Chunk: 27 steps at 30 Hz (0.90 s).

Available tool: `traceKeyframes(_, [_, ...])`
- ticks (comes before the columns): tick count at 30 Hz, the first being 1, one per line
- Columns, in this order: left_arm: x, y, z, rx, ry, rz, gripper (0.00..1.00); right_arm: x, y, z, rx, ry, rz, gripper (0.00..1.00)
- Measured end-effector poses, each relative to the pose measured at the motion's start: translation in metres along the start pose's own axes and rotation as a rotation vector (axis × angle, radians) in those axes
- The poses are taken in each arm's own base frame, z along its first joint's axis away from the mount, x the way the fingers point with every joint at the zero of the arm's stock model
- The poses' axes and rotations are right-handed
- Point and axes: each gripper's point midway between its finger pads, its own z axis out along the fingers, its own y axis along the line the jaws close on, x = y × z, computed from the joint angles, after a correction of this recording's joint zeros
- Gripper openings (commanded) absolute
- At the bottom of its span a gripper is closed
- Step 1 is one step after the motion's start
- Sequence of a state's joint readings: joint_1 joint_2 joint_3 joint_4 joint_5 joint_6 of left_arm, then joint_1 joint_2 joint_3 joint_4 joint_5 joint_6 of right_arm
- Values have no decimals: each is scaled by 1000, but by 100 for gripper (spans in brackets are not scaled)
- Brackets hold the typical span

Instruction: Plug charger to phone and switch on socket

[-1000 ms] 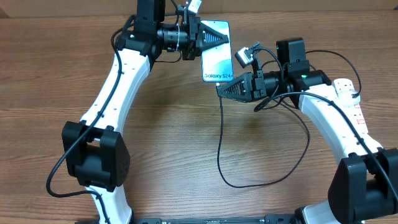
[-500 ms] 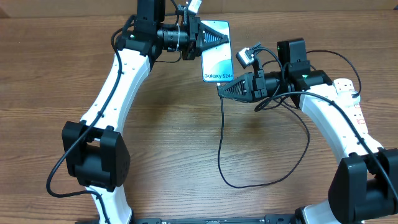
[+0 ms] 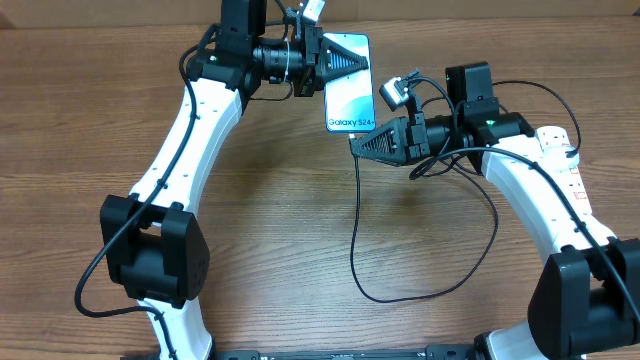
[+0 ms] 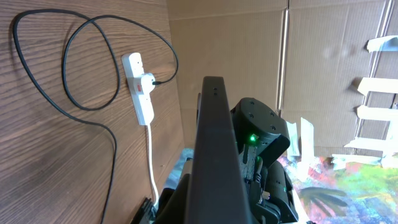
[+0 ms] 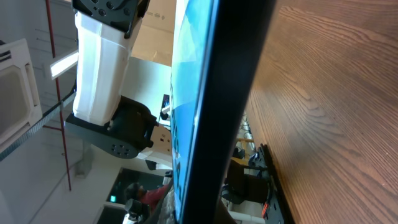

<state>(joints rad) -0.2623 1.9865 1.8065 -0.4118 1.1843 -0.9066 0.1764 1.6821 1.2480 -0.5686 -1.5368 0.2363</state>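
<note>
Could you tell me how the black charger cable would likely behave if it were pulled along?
Probably floppy: the charger lies in loose loops on the table, so it should trail the right gripper rather than resist. It looks thin, so likely light. Its wide slack loop could snag.

White arm links, black joints, black cables

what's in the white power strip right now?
One small plug sits in the white power strip, thin black cable looping off it. Overhead, the white right arm leaves most of it in view; switches unreadable.
</note>
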Motion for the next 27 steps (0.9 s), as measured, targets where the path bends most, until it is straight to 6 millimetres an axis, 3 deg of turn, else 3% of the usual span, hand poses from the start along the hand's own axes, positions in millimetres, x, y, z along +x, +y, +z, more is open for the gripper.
traceKeyframes(27, [-2, 1, 0, -9, -12, 1, 4, -2, 1, 0, -1, 0, -34, 3])
